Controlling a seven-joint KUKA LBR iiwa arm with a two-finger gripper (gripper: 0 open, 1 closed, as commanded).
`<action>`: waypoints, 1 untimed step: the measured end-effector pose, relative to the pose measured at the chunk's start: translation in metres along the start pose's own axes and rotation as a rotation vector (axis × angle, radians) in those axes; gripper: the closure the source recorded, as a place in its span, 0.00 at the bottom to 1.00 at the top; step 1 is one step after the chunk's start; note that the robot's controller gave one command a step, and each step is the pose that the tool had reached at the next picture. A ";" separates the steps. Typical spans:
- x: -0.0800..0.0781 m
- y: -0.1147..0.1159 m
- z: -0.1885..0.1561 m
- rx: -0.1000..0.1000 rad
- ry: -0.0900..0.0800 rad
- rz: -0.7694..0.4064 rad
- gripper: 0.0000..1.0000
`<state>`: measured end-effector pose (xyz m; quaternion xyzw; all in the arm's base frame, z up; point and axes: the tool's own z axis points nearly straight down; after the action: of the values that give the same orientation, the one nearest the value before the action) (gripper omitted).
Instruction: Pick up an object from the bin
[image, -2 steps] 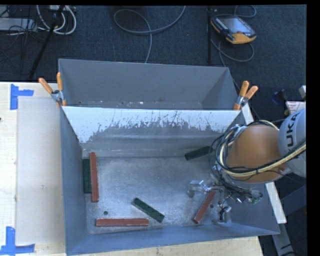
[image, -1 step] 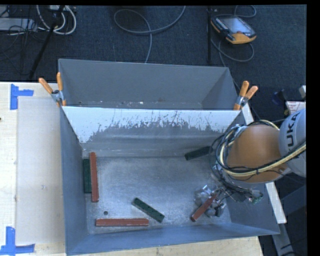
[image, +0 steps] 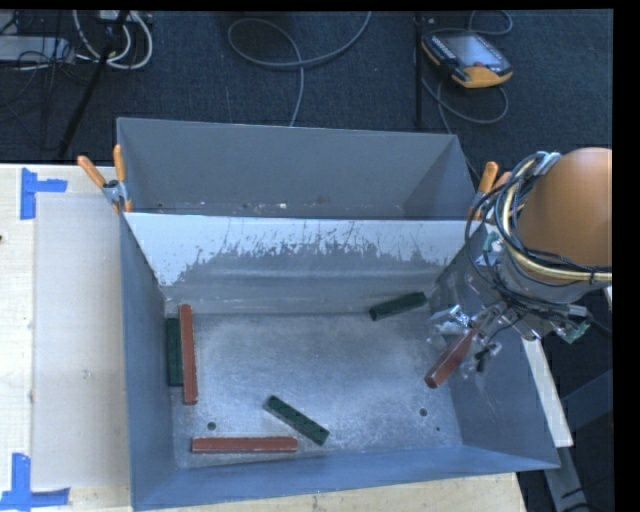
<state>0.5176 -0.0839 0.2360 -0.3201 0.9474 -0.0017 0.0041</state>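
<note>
a: looking at the right side of the bin (image: 300, 160), what is the gripper (image: 468, 341) doing?
b: its fingers are clamped on the upper end of a reddish-brown bar (image: 442, 371). the bar is tilted, its lower end pointing down and left, close to where the bin floor meets the right wall.
a: is that lower end touching the floor?
b: i cannot tell from this angle.
a: what lies nearest?
b: a dark green bar (image: 398, 305), just left of the gripper at the back of the floor, near the foot of the back wall and a little slanted. it is apart from the held bar.
a: and the others?
b: well apart, toward the left and front. the left brown bar (image: 187, 356) lies along the left wall, with the left green bar (image: 174, 352) right beside it on the wall side. the front brown bar (image: 244, 444) lies along the front edge. the short green bar (image: 296, 419) sits slanted just above its right end.
a: and the arm itself?
b: it reaches in from the right, with an orange cover (image: 572, 205) above the gripper and cables (image: 508, 205) looped about it.
</note>
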 end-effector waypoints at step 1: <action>0.002 0.001 0.004 -0.008 0.006 0.004 1.00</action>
<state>0.5157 -0.0841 0.2316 -0.3184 0.9479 0.0009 0.0002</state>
